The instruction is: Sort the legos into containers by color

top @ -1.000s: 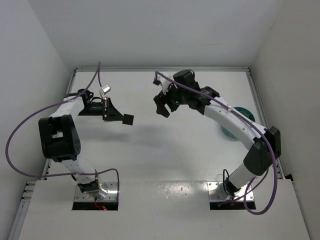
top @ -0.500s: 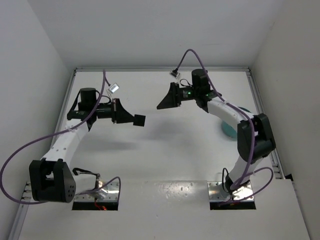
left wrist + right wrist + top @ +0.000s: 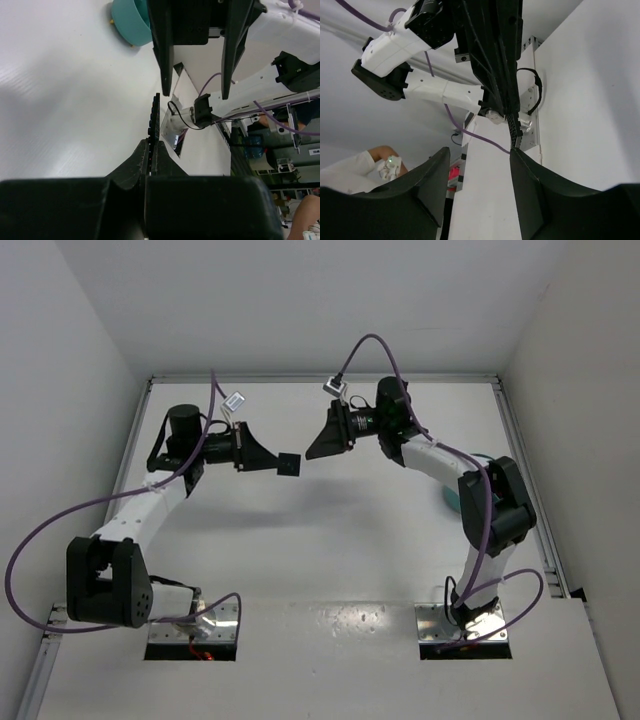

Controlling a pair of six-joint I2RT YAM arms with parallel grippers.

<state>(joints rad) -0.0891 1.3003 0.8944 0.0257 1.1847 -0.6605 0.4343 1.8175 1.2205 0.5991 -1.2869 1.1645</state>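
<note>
While both arms hang high over the table, the L gripper is clamped shut on a thin black piece. It looks like the flat square brick: edge-on w/ studs in the L wrist view, a small square from above. The R gripper faces it tip to tip, very near but apart. Its jaws stand apart w/ nothing between them. The teal dish sits on the table's R side, partly hidden under the R arm and well apart from both grippers. Other bricks: none in view.

Step in hand, prob.: a mid-air hand-over, L to R, since the dish is on R's side. Next move calls for the R jaws to line up w/ the piece's free edge, slide over it and close. L should open only after that. Plenty of edge sticks out, but the jaws must still line up or the piece drops. Which compartment it goes in: can't tell yet.
</note>
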